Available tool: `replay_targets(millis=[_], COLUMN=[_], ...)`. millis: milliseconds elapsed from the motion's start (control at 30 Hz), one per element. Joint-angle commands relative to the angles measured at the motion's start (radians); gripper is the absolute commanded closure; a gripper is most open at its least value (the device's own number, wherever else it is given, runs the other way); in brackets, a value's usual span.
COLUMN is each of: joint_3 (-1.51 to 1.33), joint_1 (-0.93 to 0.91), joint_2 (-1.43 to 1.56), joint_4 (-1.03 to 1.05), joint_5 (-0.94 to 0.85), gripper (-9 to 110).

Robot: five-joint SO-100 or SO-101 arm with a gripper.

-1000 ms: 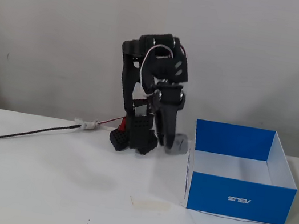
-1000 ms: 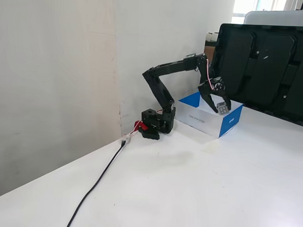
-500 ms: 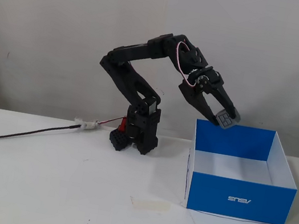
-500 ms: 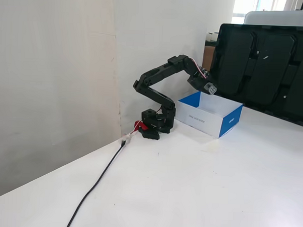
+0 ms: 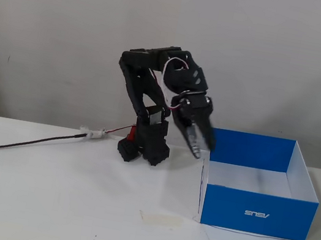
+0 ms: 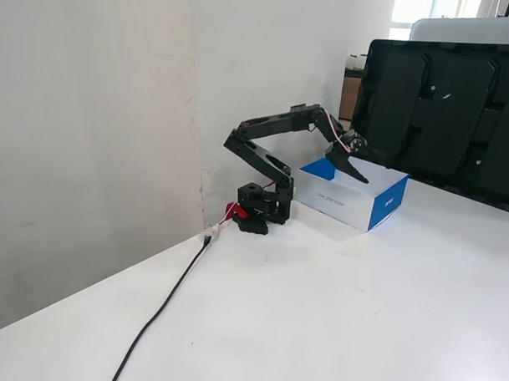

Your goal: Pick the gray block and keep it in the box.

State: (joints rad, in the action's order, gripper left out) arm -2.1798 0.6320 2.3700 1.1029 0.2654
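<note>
The white table (image 5: 41, 198) carries the blue box (image 5: 256, 213), which looks empty inside. Left of the box in a fixed view, the black arm (image 5: 152, 94) bends over toward it. Its gripper (image 5: 200, 147) hangs just above the box's near-left corner; the fingers are apart. A black cable (image 5: 19, 143) trails left from the arm's base. I can't spot the block.

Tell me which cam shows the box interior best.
The fixed view facing the logo side: the box opens toward the camera, showing a blue inner back wall, a white side wall and part of the floor. The other fixed view shows only its outer sides, far off.
</note>
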Motion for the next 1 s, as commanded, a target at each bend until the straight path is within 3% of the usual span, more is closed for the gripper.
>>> replay_targets(millis=[0,100,400,567,767,967], joint_3=[0.054,0.054,-0.173,-0.295,-0.604,-0.827], joint_1=[-0.138,-0.291,-0.649,-0.741,-0.742,-0.672], joint_2=[-0.008,-0.032,-0.048,-0.015,0.434,0.956], joint_4=[-0.006,-0.008,-0.236,-0.344,-0.405,-0.187], joint_5=[-0.008,-0.012,-0.202,-0.262,-0.354,-0.390], gripper=[89,101,101,101,101,101])
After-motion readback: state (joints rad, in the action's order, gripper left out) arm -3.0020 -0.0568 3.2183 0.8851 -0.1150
